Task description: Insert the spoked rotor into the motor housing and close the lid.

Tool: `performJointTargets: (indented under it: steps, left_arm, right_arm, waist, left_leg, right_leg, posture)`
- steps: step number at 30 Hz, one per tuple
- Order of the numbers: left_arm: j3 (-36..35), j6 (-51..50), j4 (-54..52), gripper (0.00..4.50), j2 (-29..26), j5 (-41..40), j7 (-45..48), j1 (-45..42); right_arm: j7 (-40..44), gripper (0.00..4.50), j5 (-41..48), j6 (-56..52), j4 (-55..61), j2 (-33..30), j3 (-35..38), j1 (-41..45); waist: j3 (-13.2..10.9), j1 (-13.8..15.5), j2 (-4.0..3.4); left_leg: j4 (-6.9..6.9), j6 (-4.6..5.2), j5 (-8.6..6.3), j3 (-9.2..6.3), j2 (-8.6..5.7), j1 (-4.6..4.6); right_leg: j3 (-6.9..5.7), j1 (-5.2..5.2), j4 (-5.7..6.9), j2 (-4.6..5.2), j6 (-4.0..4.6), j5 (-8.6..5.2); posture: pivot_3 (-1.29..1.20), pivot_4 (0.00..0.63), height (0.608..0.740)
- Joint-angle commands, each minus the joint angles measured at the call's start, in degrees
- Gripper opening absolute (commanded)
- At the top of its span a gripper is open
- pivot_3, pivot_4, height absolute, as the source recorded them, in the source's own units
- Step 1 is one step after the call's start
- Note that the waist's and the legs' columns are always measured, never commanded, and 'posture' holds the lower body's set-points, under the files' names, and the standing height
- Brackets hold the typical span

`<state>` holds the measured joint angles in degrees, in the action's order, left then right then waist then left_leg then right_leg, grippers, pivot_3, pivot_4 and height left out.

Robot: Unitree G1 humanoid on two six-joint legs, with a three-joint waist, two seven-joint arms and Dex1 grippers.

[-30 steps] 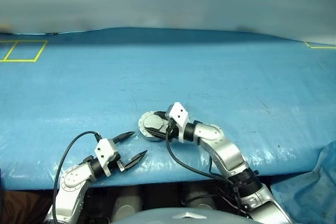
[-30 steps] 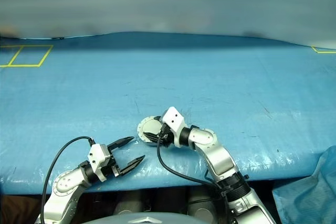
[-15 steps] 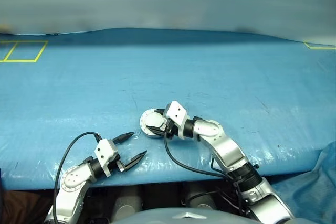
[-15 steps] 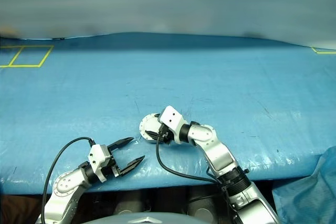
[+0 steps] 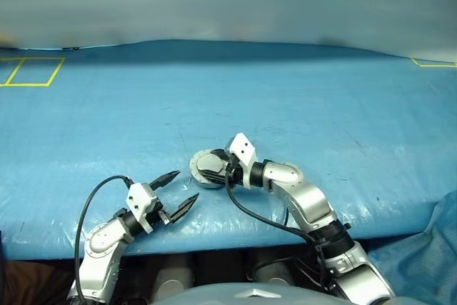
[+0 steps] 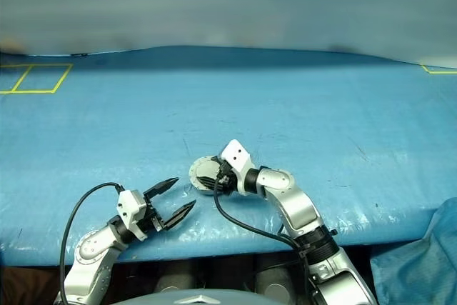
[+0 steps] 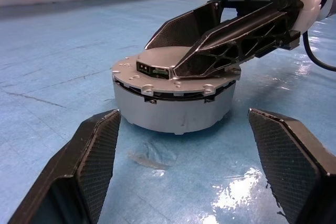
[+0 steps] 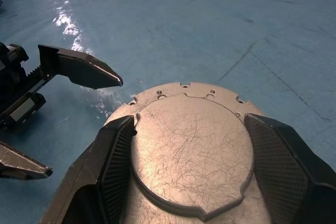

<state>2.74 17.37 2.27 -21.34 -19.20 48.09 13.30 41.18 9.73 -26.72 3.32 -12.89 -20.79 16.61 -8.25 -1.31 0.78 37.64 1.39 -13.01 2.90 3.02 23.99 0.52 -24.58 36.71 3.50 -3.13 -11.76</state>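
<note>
The round grey metal lid point(image 7: 173, 69) lies shut on the short silver motor housing point(image 7: 173, 109), hiding its inside, on the blue tabletop point(image 5: 300, 105). The right gripper point(image 8: 184, 145) jaws rest spread over the lid. Nearby, the left gripper point(image 5: 178, 191) jaws gape empty.

Even bright light; glare on blue sheet point(image 7: 236, 192); far bkgd blurred.

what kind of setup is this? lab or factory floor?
Likely a lab test bench: a table draped in blue tarp, yellow tape squares marking zones, and a lone motor housing with its lid down.
</note>
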Motion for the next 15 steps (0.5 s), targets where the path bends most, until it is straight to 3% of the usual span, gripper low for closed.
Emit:
performJointTargets:
  steps: [1,15]
  left_arm:
    - [-0.1,-2.2,-2.6,4.12,0.7,-1.6,-0.3,-0.8]
    - [0.0,-7.1,-6.0,4.12,0.8,-4.2,2.2,-0.1]
  right_arm:
    - [-0.1,3.00,-2.1,0.3,-1.9,-1.0,-2.2,-1.7]
    - [-3.8,3.00,-10.8,8.3,-6.9,-2.9,-5.3,-0.4]
  waist:
    - [0.0,0.1,0.01]
    - [0.0,-0.3,-0.01]
  left_leg:
    - [-0.01,0.00,0.00,-0.01,-0.01,0.00]
    - [0.00,-0.05,-0.02,0.05,0.05,-0.19]
  right_leg:
    - [0.00,0.01,-0.01,0.00,0.00,0.00]
    - [0.00,0.06,0.04,0.01,-0.01,-0.01]
  posture:
    - [0.00,0.150,0.740]
    - [0.00,0.150,0.740]
